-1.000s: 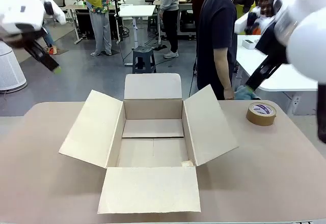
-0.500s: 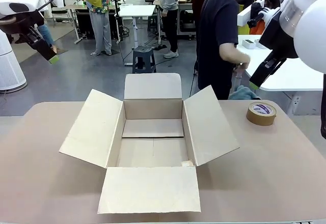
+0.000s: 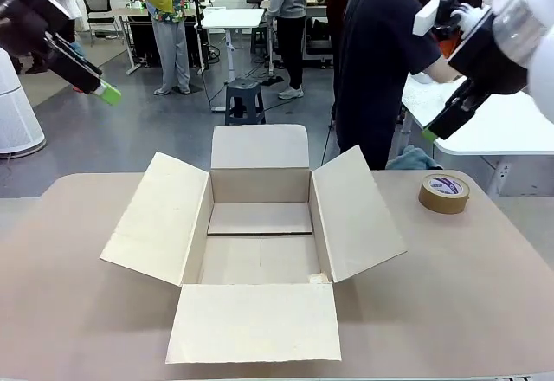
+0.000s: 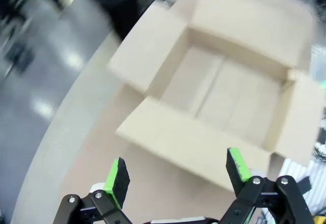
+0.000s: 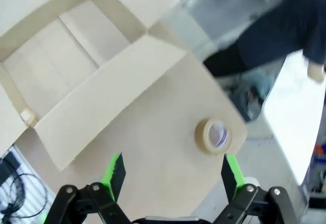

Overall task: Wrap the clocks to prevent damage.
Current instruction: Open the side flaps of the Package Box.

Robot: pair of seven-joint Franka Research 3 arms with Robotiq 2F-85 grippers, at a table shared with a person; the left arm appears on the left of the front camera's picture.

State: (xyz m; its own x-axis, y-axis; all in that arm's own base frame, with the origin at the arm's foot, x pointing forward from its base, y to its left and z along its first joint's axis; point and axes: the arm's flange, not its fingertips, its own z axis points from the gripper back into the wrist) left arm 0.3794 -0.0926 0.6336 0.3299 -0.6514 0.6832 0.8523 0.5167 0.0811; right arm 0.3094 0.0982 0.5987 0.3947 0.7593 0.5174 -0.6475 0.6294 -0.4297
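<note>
The clocks are out of view. An open cardboard box (image 3: 260, 255) with all its flaps spread lies mid-table, its inside bare; it is also the box (image 4: 224, 89) under the left wrist and the box (image 5: 56, 61) under the right wrist. My left gripper (image 3: 102, 89) hangs high at the far left, above the floor beyond the table. In its own view the left gripper (image 4: 175, 170) stands open with nothing between the green pads. My right gripper (image 3: 431, 132) hovers high at the right, above the tape; in its own view the right gripper (image 5: 170, 170) is open and holds nothing.
A roll of brown tape (image 3: 444, 192) lies flat at the table's far right; it is the same tape (image 5: 214, 136) in the right wrist view. A person in a dark shirt (image 3: 376, 61) stands behind the table, reaching toward a white side table (image 3: 493, 130).
Both arms have lifted; the left gripper swung rightward, the right one rose off the table's far right. The person has turned and reached toward the white side table.
</note>
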